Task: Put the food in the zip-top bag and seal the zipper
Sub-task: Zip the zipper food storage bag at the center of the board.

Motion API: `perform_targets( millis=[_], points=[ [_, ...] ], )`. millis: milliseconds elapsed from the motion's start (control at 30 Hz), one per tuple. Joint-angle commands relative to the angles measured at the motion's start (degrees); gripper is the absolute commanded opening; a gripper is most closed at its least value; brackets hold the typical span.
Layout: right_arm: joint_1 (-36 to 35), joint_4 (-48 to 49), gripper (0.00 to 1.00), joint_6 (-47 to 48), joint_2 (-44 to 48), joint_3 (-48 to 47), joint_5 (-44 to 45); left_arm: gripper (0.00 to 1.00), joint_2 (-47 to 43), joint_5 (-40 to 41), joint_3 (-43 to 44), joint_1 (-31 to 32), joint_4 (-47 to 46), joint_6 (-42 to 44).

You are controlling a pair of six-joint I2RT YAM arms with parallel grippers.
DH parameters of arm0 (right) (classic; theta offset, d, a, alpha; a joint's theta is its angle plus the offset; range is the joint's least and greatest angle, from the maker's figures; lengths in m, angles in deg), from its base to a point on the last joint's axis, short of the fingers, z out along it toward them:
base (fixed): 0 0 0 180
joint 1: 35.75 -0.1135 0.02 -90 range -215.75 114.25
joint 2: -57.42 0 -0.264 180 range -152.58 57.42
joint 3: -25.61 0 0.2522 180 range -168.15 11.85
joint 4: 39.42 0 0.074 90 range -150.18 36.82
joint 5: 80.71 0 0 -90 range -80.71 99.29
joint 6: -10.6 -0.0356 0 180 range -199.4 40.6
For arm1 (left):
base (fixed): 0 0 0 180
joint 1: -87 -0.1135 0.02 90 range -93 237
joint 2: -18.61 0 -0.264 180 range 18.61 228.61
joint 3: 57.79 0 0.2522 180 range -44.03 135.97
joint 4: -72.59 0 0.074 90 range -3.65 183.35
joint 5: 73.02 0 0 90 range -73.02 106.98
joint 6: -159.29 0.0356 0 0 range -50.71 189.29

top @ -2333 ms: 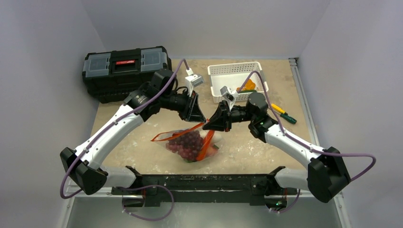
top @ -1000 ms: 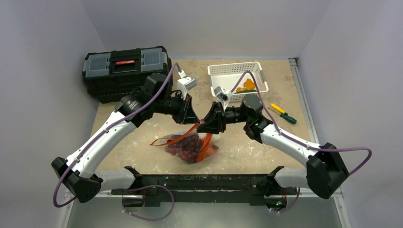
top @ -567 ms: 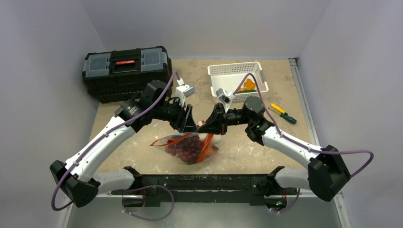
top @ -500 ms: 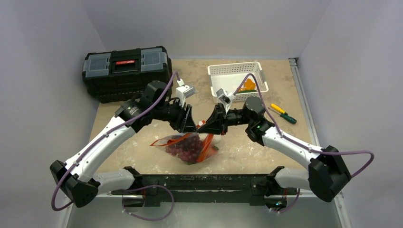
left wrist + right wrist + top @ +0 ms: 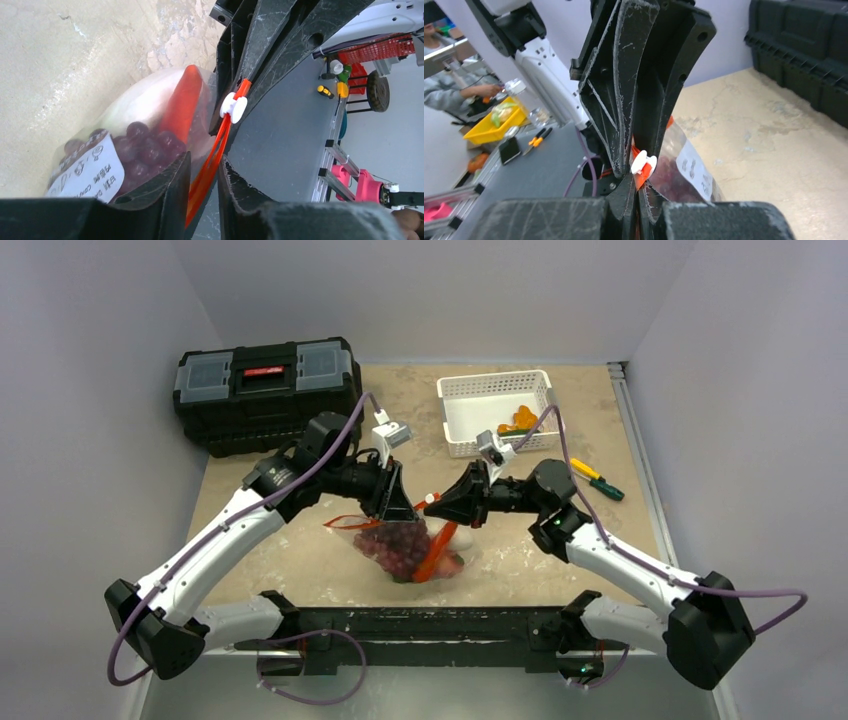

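Top view: took the zip-top bag [image 5: 400, 560] as reference, resting on the desk [image 5: 290, 570] with its mouth drawn upward. Counted grapes [image 5: 398, 538], a carrot [image 5: 437, 550] and a white bulb [image 5: 463, 537] inside it. Noted an orange piece [image 5: 520, 420] lying in the white basket [image 5: 470, 435] beyond the bag to the right, so judged loading possibly incomplete. Logged a toolbox [image 5: 265, 390] beyond the bag to the left and screwdrivers [image 5: 597, 478] well to its right. Found the left jaws and right jaws meeting just above the bag's mouth, one from each side. Left wrist view: saw the zipper [image 5: 212, 155] threaded through the left jaws, set narrow with a slight gap, firm pinch not confirmed. Judged this a steadying hold, meant to keep the strip straight and the mouth taut. Saw the slider [image 5: 233, 106] further along the strip, hard against the right jaws. Right wrist view: found the right jaws closed flat on the zipper just beside the slider, with the bag's label [image 5: 691, 167] hanging behind. Judged this the pulling grip for running the slider along the mouth. Could not tell how much of the mouth is already sealed.
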Motion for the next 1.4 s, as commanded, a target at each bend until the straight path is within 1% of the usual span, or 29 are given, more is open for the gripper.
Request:
perform_targets(
  millis=[0,33,100,133,200,233,267,300,367,400,433,500,567,600,700,800,867,900,933,1033,1133,1300,1367],
  points=[
    [0.0,3.9,0.00,1.5,5.1,1.2,7.9,0.20,-0.6,-0.7,5.1,-0.2,1.5,0.1],
    [-0.1,3.6,0.00,1.5,5.5,1.4,8.5,0.17,-0.5,-0.7,5.6,-0.3,1.7,0.0],
    [-0.1,1.4,0.00,1.9,5.4,0.7,8.4,0.04,0.0,-0.5,6.1,-0.2,1.8,-0.2],
    [-0.1,-0.6,0.00,2.1,5.1,-0.1,8.0,0.00,0.2,-0.3,6.3,-0.2,1.9,0.0],
    [0.0,-6.7,0.02,2.2,4.6,-2.9,6.5,0.00,0.7,1.6,7.0,-0.2,3.1,1.3],
    [-0.1,-11.2,0.08,2.1,4.4,-4.7,6.2,0.00,0.8,3.0,7.6,-0.2,4.1,2.2],
    [-0.1,-15.9,0.11,2.4,4.2,-6.8,5.6,0.00,0.7,4.0,8.1,-0.2,4.7,2.9],
    [-0.1,-21.5,0.12,3.0,4.1,-8.7,4.9,0.00,0.5,5.2,8.4,-0.2,5.0,3.7],
    [-0.1,-27.0,0.13,4.4,4.6,-10.7,3.7,0.00,0.1,6.3,9.1,-0.2,5.2,4.8],
    [-0.1,-29.1,0.16,5.5,5.0,-11.3,3.8,0.00,0.0,6.4,9.4,-0.2,5.1,5.3],
    [-0.1,-30.4,0.22,6.1,5.4,-11.8,3.9,0.00,0.0,6.4,9.5,-0.2,5.0,5.7],
    [-0.1,-31.9,0.35,4.5,5.3,-13.1,4.7,0.00,0.1,6.3,10.0,-0.2,5.1,6.3],
    [-0.1,-37.5,0.50,4.5,3.8,-17.4,5.0,0.00,0.3,6.0,10.6,-0.2,5.7,7.0],
    [-0.1,-41.1,0.53,4.5,2.5,-20.2,4.6,0.00,0.4,5.4,10.8,-0.2,6.0,7.4],
    [-0.1,-52.0,0.59,7.5,-1.9,-28.4,3.6,0.00,0.4,4.7,11.0,-0.2,6.8,8.0],
    [-0.1,-57.2,0.62,7.8,-4.7,-33.0,2.6,0.00,0.4,3.7,10.8,-0.2,7.0,8.4],
    [0.0,-62.2,0.62,11.6,-6.6,-36.8,3.7,0.00,0.4,3.1,10.9,-0.2,7.2,8.7],
    [-0.1,-63.2,0.62,11.9,-7.4,-37.8,3.8,0.00,0.4,2.9,10.9,-0.2,7.2,8.9],
    [-0.1,-63.9,0.61,12.0,-8.2,-38.6,3.9,0.00,0.5,3.0,11.0,-0.2,7.4,9.0],
    [-0.1,-64.6,0.53,12.9,-9.8,-39.9,1.4,0.00,0.9,3.1,11.6,-0.2,8.1,9.3],
    [-0.1,-64.1,0.51,12.1,-10.7,-40.2,0.8,0.00,1.4,2.9,12.1,-0.2,8.5,9.3],
    [-0.1,-67.7,0.48,13.7,-13.1,-42.2,0.1,0.00,1.8,2.8,12.3,-0.2,8.9,9.5],
    [-0.1,-67.3,0.46,13.5,-13.2,-42.3,-0.3,0.00,1.8,3.0,12.5,-0.2,9.1,9.7]
  ],
)
